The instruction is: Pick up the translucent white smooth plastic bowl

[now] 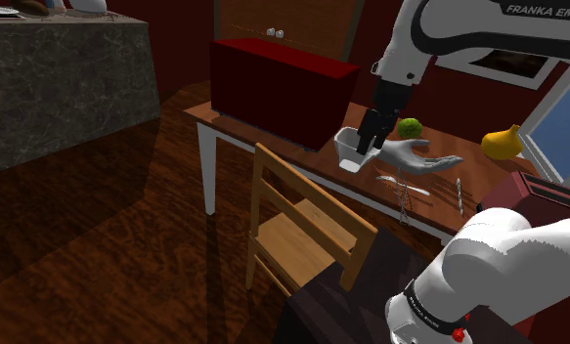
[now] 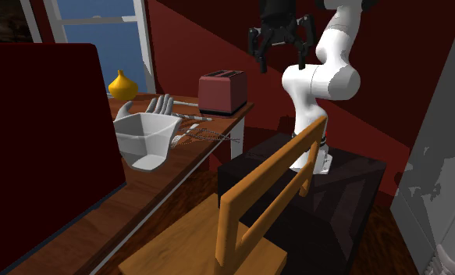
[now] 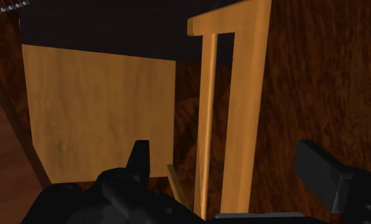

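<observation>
Gripper (image 3: 222,153) hangs open over the chair (image 3: 101,108), apart from the bowl (image 2: 147,134) at the table (image 2: 151,187) edge; it is likely light, stiff and slick, so pinch one thin wall at the rim

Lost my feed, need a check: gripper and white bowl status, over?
Gripper open, empty, high over wooden chair. White bowl not held, upright at table edge. Grey hand model close beside it.

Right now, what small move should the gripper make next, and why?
Probably carry the open gripper sideways toward the bowl on the table before lowering. The wrist view shows the chair beneath it, so it likely hangs off to the bowl's side.
</observation>
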Robot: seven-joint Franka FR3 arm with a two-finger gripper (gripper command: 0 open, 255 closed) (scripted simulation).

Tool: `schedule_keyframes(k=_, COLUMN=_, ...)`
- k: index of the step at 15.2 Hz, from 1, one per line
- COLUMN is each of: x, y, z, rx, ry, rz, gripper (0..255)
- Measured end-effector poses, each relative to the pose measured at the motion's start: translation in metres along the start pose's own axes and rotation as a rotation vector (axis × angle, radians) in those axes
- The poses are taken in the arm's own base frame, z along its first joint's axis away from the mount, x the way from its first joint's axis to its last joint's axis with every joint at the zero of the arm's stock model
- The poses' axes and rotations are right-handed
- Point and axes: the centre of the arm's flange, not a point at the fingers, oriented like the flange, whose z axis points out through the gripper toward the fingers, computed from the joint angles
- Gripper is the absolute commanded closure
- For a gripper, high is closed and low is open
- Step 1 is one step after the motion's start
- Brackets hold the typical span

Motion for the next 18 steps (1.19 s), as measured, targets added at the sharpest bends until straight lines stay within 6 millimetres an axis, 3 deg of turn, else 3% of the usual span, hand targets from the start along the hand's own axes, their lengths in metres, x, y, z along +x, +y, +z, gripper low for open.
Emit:
schedule_keyframes(k=2, x=0.002, y=0.005, z=0.001, rx=-0.004, ry=0.001, rz=-0.004, gripper=0)
schedule_keyframes(k=5, x=0.017, y=0.029, z=0.010, rx=-0.026, ry=0.009, rz=-0.028, gripper=0)
schedule_keyframes(k=18, x=0.098, y=0.156, z=0.045, rx=-0.139, ry=0.050, rz=-0.154, gripper=0)
